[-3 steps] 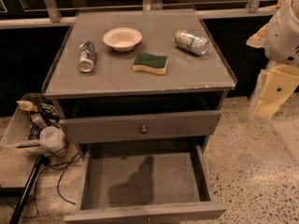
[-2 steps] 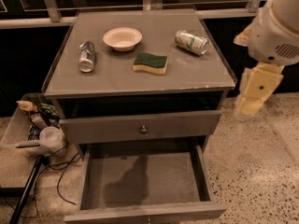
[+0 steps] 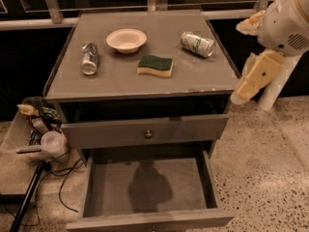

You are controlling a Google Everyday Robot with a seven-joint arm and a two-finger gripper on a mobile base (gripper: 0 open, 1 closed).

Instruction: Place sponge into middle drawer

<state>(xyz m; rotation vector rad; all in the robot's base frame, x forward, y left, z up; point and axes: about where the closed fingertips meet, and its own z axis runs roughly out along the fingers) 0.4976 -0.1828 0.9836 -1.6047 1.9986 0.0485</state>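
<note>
The gripper (image 3: 240, 96) hangs just off the right edge of the cabinet top (image 3: 203, 79), with open air between it and the sponge (image 3: 155, 65). Around the sponge, a white bowl (image 3: 126, 40) stands just beyond it, one tipped can (image 3: 198, 44) lies to its far right and another can (image 3: 90, 58) well to its left, and its near side is bare. The middle drawer (image 3: 193, 187) stands pulled out, its floor open from above between low side walls, below the shut knobbed drawer (image 3: 145, 132).

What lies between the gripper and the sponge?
Only bare grey cabinet top, in the camera view; the gripper hangs beyond its right edge, and the can lies farther back than the sponge.
</note>
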